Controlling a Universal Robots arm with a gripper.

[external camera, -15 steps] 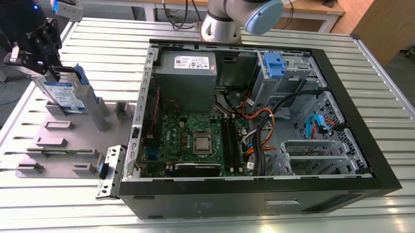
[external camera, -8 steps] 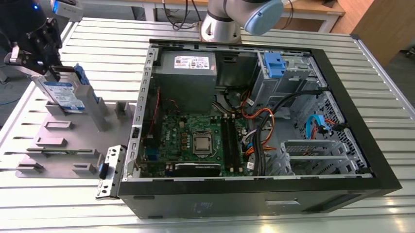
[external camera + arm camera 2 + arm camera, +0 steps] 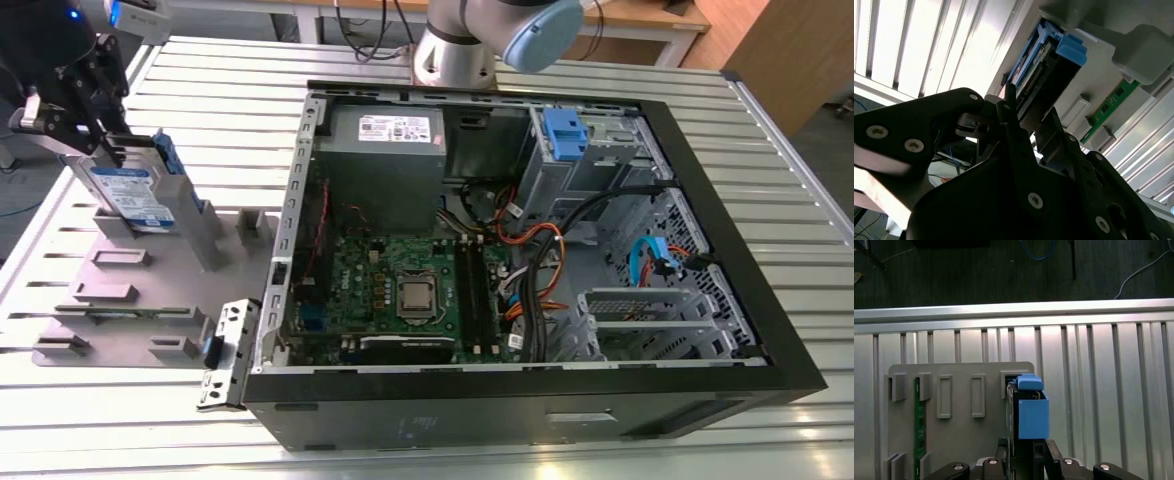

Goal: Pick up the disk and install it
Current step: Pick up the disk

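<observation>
The disk (image 3: 134, 195) is a silver drive with a white-and-blue label in a blue carrier. It stands on edge in a slot of the grey holder block (image 3: 147, 290) at the exterior view's left. My gripper (image 3: 114, 150) comes down on its upper end, and the black fingers (image 3: 1002, 449) press against both flat sides. In the first wrist view the disk (image 3: 1031, 412) shows end-on with its blue tab facing the camera, between the gripper (image 3: 1026, 452) fingers. In the second wrist view the disk (image 3: 1046, 55) runs away from the gripper (image 3: 1026, 117).
An open computer case (image 3: 747, 300) lies to the exterior view's right of the holder, with a grey power supply (image 3: 387, 135), a green motherboard (image 3: 400, 290), cables and a blue-tabbed drive bay (image 3: 561, 135). A green memory stick (image 3: 917, 415) sits in another holder slot. The slatted metal table (image 3: 227, 90) surrounds everything.
</observation>
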